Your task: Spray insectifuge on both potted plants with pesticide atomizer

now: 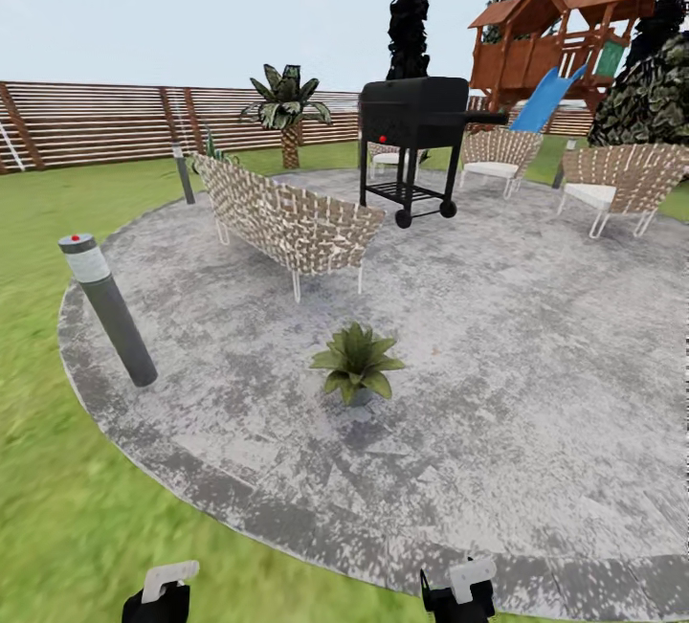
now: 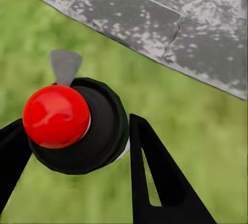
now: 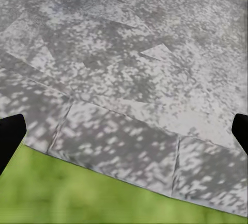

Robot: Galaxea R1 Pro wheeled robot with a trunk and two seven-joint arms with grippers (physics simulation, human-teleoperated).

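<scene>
One potted plant [image 1: 356, 367], a low rosette of broad green leaves in a small grey pot, stands on the round grey patio [image 1: 498, 384] straight ahead of me. In the left wrist view the pesticide atomizer [image 2: 77, 126] is seen from above as a dark round body with a red knob and a pale nozzle. My left gripper [image 2: 75, 123] is shut on it, over the lawn beside the patio's edge. My right gripper [image 3: 124, 131] stands wide open with nothing in it, above the patio's rim. Both grippers, left [image 1: 158, 599] and right [image 1: 459, 594], sit at the bottom of the head view.
A grey bollard lamp [image 1: 110, 312] leans at the patio's left edge. Beyond the plant are a wicker sofa [image 1: 282, 216], a black grill [image 1: 413, 116] and three wicker chairs [image 1: 617, 183]. A palm [image 1: 285, 106], the slatted fence [image 1: 96, 125] and a wooden playhouse [image 1: 565, 30] stand behind.
</scene>
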